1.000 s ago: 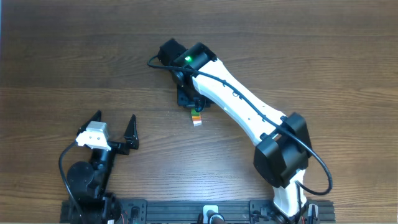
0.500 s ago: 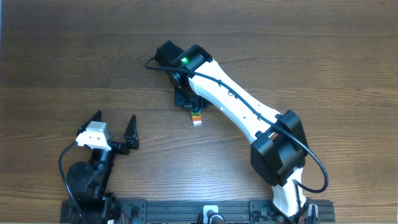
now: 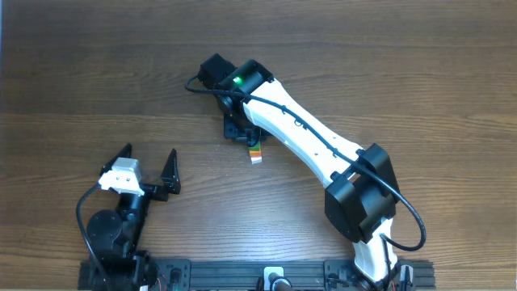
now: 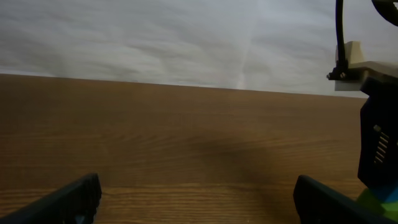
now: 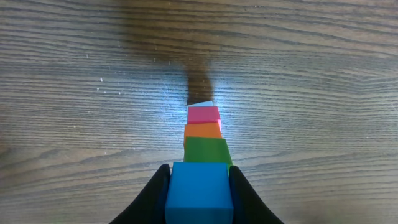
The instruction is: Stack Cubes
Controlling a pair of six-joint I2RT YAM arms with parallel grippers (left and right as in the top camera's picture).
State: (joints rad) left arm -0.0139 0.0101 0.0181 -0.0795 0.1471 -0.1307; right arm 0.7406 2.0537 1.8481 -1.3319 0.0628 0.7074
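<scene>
Four small plastic cubes, white lowest, then pink, orange and green, form a column (image 5: 203, 129) on the brown wood-grain table (image 5: 74, 74). The right gripper (image 5: 199, 182) sits directly over this column. Its two fingers pinch a fifth, blue plastic cube (image 5: 199, 194) by opposite side faces, which leaves the underside free to seat on the green top face. Whether blue and green touch cannot be told. The stacked cubes appear slightly offset from one another, so a straight descent and a gentle release seem advisable. The left gripper (image 3: 147, 166) rests well apart from the column, fingers spread and empty, clear of the working path. Bare table surrounds the column on every side, and no table edge lies near it.
</scene>
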